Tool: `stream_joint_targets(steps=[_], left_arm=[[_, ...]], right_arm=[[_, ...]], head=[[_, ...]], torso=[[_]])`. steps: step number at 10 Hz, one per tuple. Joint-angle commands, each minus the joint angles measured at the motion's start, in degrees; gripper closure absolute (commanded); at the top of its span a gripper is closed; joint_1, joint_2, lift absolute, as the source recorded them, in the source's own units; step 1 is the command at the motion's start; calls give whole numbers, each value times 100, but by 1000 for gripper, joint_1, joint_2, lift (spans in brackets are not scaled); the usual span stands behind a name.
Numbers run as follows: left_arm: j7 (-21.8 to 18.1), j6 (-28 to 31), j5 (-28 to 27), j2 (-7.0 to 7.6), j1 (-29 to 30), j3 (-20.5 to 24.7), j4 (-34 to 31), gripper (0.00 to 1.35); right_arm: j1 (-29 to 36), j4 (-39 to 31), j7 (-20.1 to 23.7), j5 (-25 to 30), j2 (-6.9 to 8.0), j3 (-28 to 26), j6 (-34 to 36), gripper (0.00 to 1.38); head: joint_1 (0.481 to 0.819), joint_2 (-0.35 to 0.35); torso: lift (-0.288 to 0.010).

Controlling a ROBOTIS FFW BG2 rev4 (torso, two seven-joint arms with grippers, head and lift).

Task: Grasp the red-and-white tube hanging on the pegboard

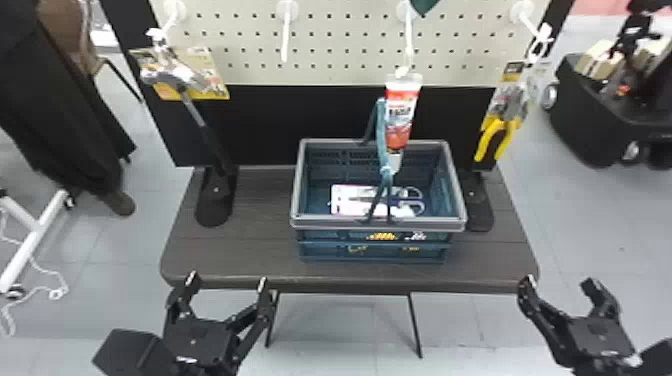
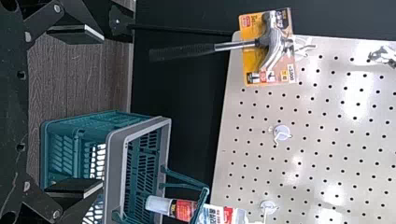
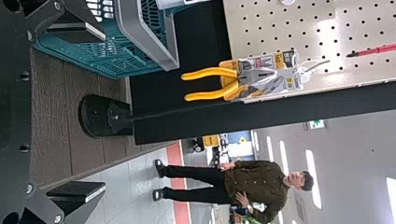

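Both the left end effector point(image 1: 226, 281) and the right end effector point(image 1: 557, 284) sit on the near side of the basket point(image 1: 375, 222), each spread wide, ready to grasp. The red-and-white tube point(image 1: 401, 112) hangs nozzle-down from its peg point(image 1: 409, 35) above the basket's far rim.

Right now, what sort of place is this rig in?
Probably a mock hardware-store display: a pegboard hung with a carded hammer, pliers and the red-and-white tube, plus a shopping basket on a table.
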Motion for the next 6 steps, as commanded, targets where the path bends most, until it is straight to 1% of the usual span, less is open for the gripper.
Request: stream_joint_targets(steps=[1,5,6], left_arm=[[0,0,0,14,0,-9,0,209],[0,0,0,23,0,-9,0,209],[0,0,0,23,0,-9,0,209]], right_arm=[[-39,-53,45,45,-33,0,110,177],[-88,-96,63,71,-42,0,163,177],[-125,-124,63,89,-42,-9,268,177]], head=[[819,8],[819,8],[819,8]], torso=[[-100],[-100],[-100]])
